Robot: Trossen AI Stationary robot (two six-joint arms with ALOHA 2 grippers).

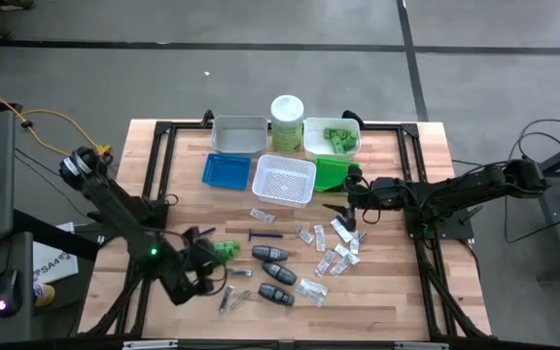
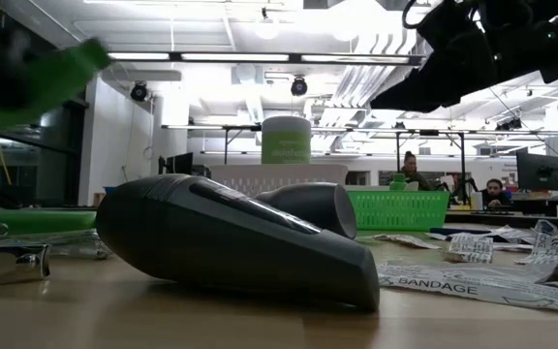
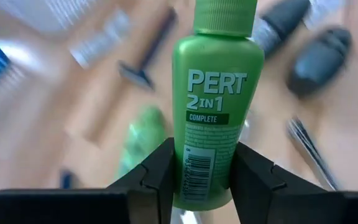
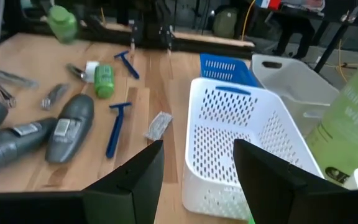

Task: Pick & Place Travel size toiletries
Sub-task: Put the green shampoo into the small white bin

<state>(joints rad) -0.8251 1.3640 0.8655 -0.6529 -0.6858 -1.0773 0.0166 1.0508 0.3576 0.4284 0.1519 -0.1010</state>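
Left gripper (image 3: 201, 180), jaws clamped on the green bottle (image 3: 213, 106), should lift straight; right gripper (image 4: 197, 180) waits, jaws open.

Bare wooden table (image 1: 397, 301) along the lower right of the high view and down the left strip: room to pass. Centre crowded: dark grey oval cases (image 1: 274, 273), a blue razor (image 1: 263, 235), clear packets (image 1: 336, 245) and silver clippers (image 1: 233, 297), near one another. Upper middle blocked by a row of trays, the white basket (image 1: 284, 181) foremost, and a tall pale-green canister (image 1: 287, 123) behind.
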